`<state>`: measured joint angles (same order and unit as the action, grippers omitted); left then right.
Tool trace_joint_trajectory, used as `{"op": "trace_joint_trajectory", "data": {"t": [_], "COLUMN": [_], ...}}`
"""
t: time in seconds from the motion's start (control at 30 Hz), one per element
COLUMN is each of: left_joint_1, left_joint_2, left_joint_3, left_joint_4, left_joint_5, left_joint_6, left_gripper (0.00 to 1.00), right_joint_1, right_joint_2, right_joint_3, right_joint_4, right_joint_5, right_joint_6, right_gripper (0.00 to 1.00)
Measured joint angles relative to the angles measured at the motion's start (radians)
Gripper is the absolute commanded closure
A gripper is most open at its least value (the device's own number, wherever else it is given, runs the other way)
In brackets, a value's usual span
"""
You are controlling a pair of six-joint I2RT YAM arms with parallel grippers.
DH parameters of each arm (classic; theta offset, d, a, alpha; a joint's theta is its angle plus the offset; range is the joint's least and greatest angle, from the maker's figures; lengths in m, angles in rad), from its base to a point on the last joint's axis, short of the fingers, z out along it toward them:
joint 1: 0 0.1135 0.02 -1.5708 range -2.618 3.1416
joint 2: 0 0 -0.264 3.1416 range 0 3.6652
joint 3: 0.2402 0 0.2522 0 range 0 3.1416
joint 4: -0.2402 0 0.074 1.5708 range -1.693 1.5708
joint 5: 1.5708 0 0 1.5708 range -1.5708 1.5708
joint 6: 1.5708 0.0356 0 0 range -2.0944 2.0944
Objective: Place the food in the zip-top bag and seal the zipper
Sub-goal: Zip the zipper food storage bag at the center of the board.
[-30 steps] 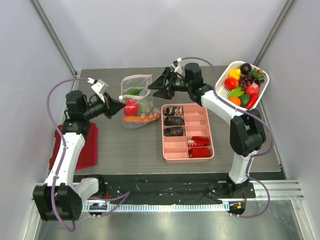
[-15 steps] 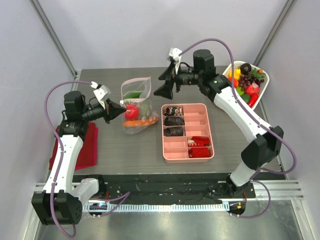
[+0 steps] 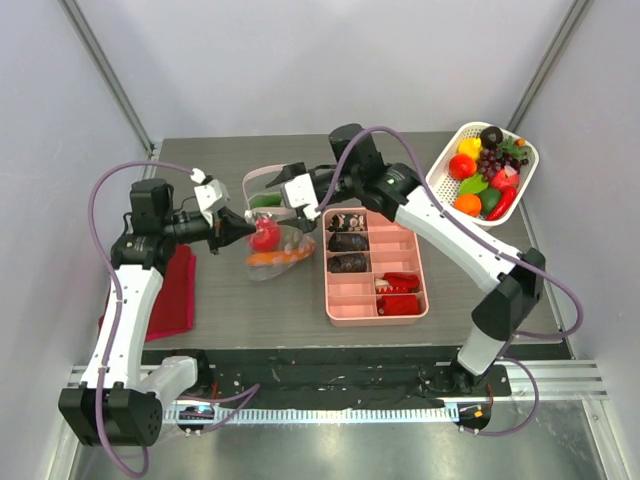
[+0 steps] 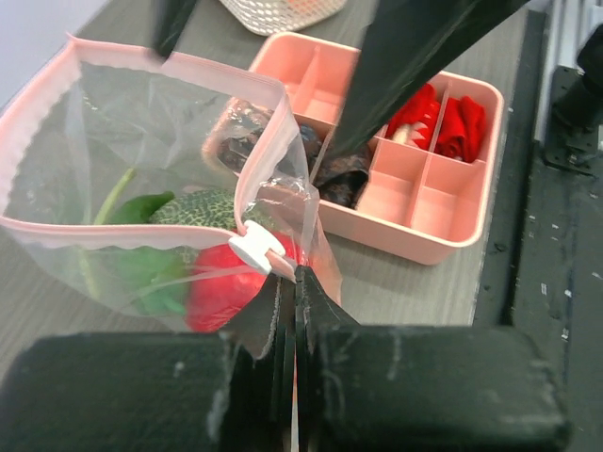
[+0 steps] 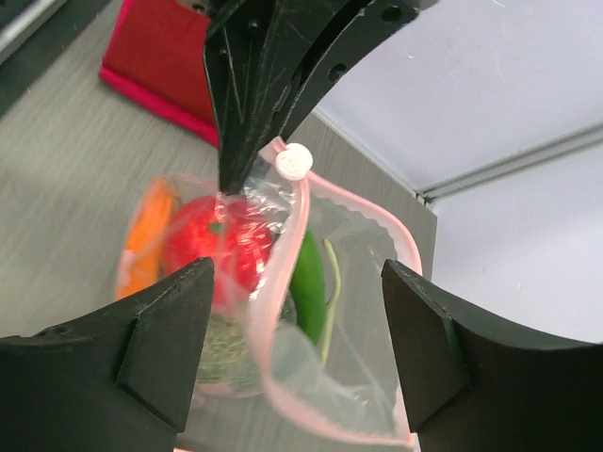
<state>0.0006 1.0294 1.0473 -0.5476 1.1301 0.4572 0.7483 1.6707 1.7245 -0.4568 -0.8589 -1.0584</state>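
Note:
The zip-top bag (image 3: 275,215) lies on the table with its mouth open. Inside are a red tomato (image 3: 265,237), an orange piece (image 3: 268,258) and green pieces (image 3: 267,200). My left gripper (image 3: 240,225) is shut on the bag's edge beside the white slider tab (image 4: 252,250); its jaws (image 4: 294,275) pinch the plastic. The pink zipper strip (image 4: 275,122) gapes open. My right gripper (image 3: 287,207) is open just over the bag's mouth; in its wrist view (image 5: 297,330) the fingers straddle the zipper strip (image 5: 281,282), touching nothing. The tomato (image 5: 212,245) and green piece (image 5: 306,273) show through the plastic.
A pink compartment tray (image 3: 410,262) with dark lumps and red pieces sits right of the bag. A white basket (image 3: 447,160) of more toy fruit stands at the back right. A red folded cloth (image 3: 172,295) lies under the left arm.
My right arm has swung down and left from above the tray, its open gripper now over the bag's mouth. My left gripper has kept its hold on the bag's edge.

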Motion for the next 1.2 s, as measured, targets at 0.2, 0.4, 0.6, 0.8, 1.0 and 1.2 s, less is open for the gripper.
{"op": "trace_joint_trajectory", "data": {"t": [0.2, 0.4, 0.6, 0.8, 1.0, 1.2], "left_joint_1": [-0.028, -0.035, -0.038, -0.039, -0.04, -0.04], "left_joint_2": [0.005, 0.027, 0.032, 0.032, 0.032, 0.029], "left_joint_3": [0.019, 0.054, 0.058, 0.058, 0.066, 0.067], "left_joint_4": [-0.127, -0.271, -0.362, -0.402, -0.445, -0.468], "left_joint_5": [0.008, 0.008, 0.007, 0.008, 0.005, -0.012], "left_joint_6": [0.129, 0.272, 0.364, 0.404, 0.442, 0.478], "left_gripper": [1.0, 1.0, 1.0, 1.0, 1.0, 1.0], "right_joint_1": [0.034, 0.071, 0.128, 0.163, 0.182, 0.186], "right_joint_2": [0.108, 0.136, 0.137, 0.148, 0.19, 0.217], "right_joint_3": [0.12, 0.171, 0.183, 0.209, 0.238, 0.266], "right_joint_4": [-0.148, -0.273, -0.361, -0.405, -0.417, -0.432], "right_joint_5": [0.0, 0.002, 0.01, 0.02, 0.063, 0.109], "right_joint_6": [-0.238, -0.436, -0.565, -0.618, -0.641, -0.633], "right_gripper": [0.25, 0.27, 0.29, 0.46, 0.7, 0.87]}}
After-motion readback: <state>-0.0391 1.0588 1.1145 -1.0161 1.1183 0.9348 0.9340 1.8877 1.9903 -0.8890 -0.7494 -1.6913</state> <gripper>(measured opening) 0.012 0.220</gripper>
